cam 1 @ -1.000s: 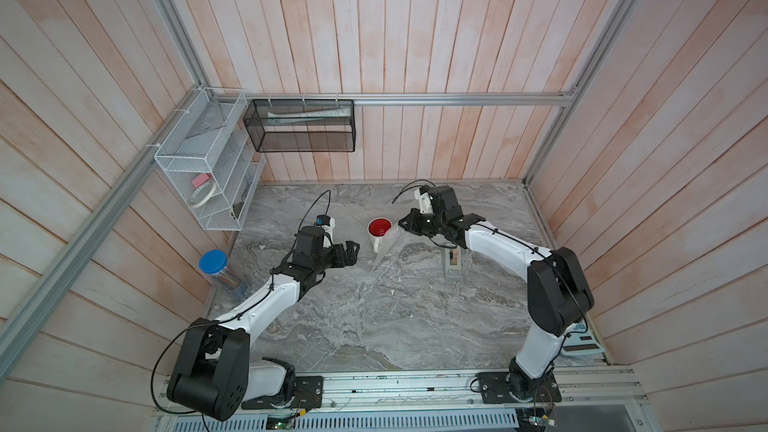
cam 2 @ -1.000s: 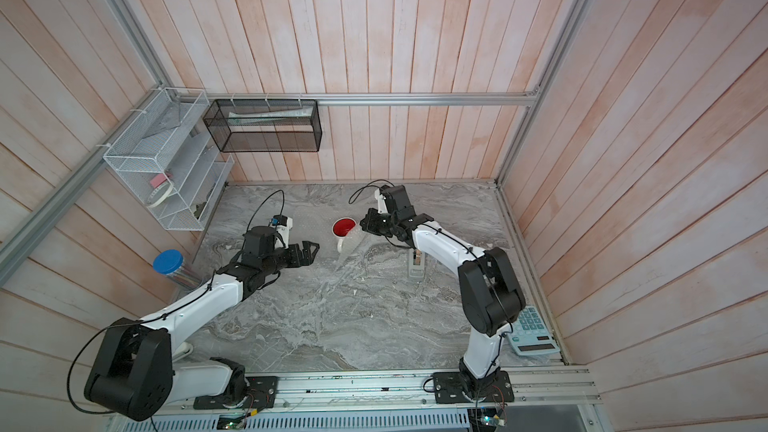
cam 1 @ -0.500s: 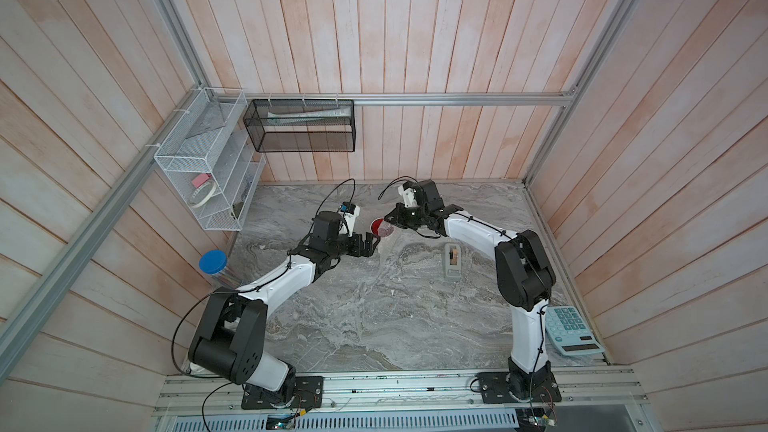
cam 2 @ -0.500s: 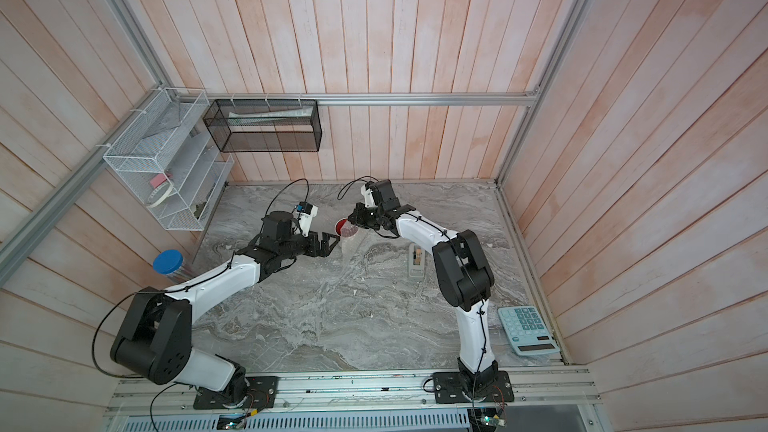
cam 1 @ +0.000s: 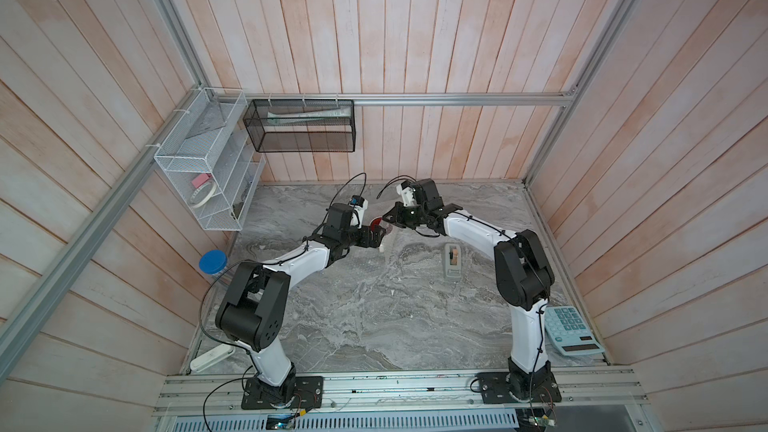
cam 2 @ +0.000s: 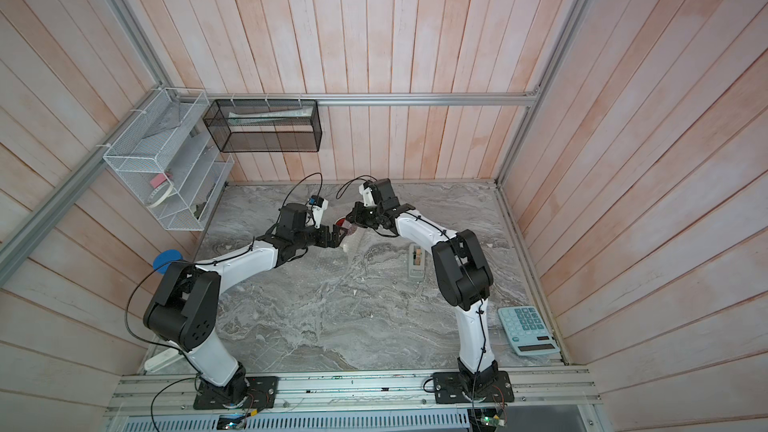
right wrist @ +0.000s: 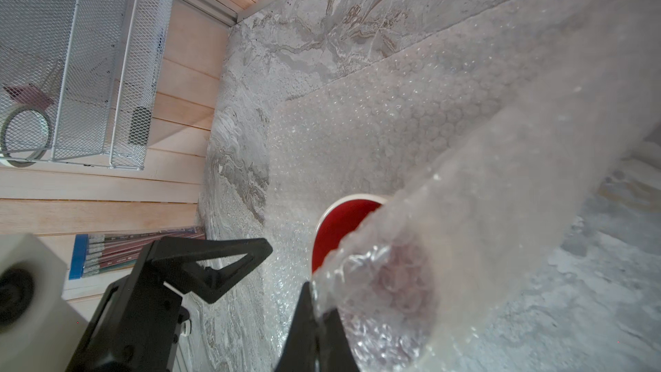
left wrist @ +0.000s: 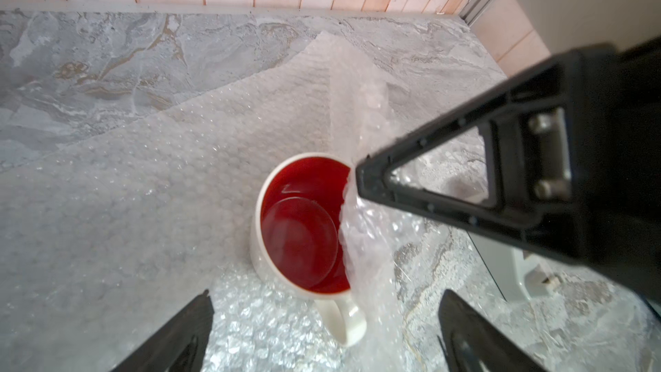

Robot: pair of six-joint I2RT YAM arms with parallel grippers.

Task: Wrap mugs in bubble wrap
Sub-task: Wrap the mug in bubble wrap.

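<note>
1. The mug (left wrist: pixel 302 223) stands upright, mouth up, in the centre of the left wrist view. Its handle (left wrist: pixel 343 316) points toward the lower edge of the frame. In both top views its red inside is seen just below the frame's centre, between the two arms.
2. The mug rests on the bubble wrap (left wrist: pixel 143 180), which is spread flat over the grey worktop (left wrist: pixel 107 48) toward the left of that view.
3. The right jaws are pinched shut on a raised fold of the bubble wrap. The fold is drawn up along the right side of the mug and lies against its rim.
4. The left jaws are spread wide and hold nothing. They hang above the mug, one tip at each side of the handle along the lower edge of the frame.
5. The mug is judged to be rigid, weighty for its size, glazed and therefore slippery, and breakable if tipped. It would best be steadied across its wall or rim, not by the thin handle.
6. The bubble wrap is judged to be light, limp and springy, so a fold is likely to fall back once released. It is best pinched at an edge or corner with several layers gathered, since a single film may slip.
7. A pull on the sheet under the mug could topple it.
</note>
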